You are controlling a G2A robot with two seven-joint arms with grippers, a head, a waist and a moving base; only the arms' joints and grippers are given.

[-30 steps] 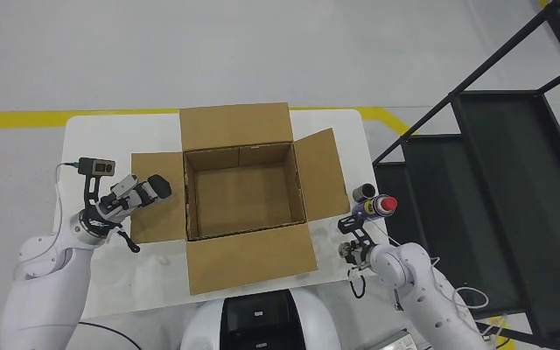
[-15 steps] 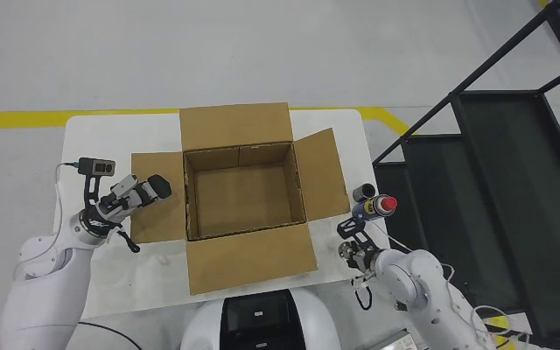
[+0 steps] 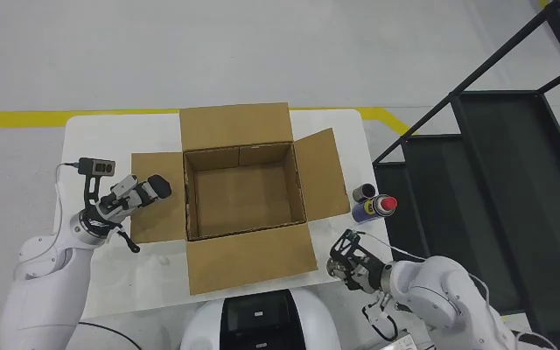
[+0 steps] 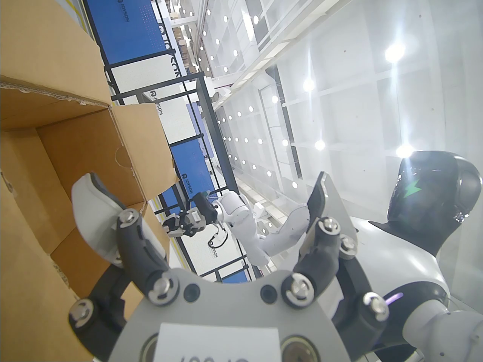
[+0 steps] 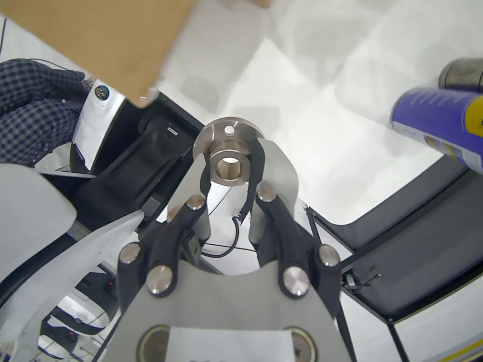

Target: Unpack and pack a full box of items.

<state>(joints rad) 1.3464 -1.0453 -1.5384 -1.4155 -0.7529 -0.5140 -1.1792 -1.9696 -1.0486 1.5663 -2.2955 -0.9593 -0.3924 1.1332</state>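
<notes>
R pincer (image 5: 230, 169) grips metal flange (image 5: 227, 134) nr table (image 5: 302, 77) edge.

A white table (image 3: 105, 136) stands on a pale grey floor (image 3: 262, 44), and a yellow line (image 3: 35, 118) runs across that floor along the table's far edge, passing behind it and showing again at its far right corner. A dark metal rack (image 3: 499, 131) with shelves stands just beside the table on the robot's right. In the left wrist view, blue panels (image 4: 124, 20) in black frames line the hall behind, under a white ceiling dotted with rows of round lights (image 4: 394, 53).
</notes>
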